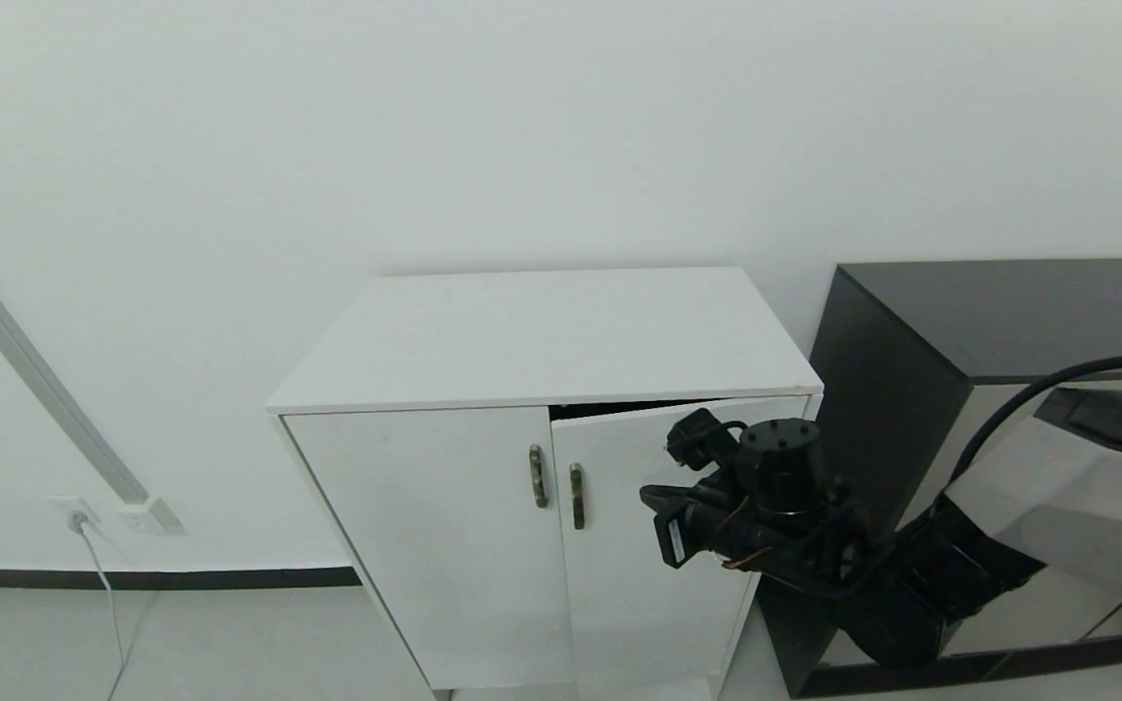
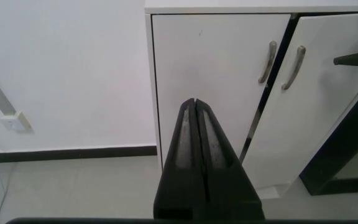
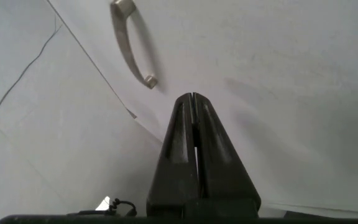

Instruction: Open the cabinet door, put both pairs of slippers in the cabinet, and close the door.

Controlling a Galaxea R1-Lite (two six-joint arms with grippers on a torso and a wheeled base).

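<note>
Right hand [image 3: 192, 96], fingers pressed together and empty, sits close to the right door [image 1: 624, 604] of the cabinet [image 1: 542, 336], near the door handle [image 3: 131, 43]. I see that door slightly ajar. The left hand [image 2: 195, 101], likewise pressed together, faces the cabinet front, well apart.

Black sideboard [image 1: 1009, 312], wall socket [image 1: 71, 510]

The cabinet [image 1: 542, 341] is plain white, its handles [image 1: 539, 476] dull grey metal. The unit [image 1: 887, 389] beside it is black, as are the skirting stripe [image 1: 152, 577], the left gripper [image 2: 195, 102] and the right gripper [image 3: 192, 96].
</note>
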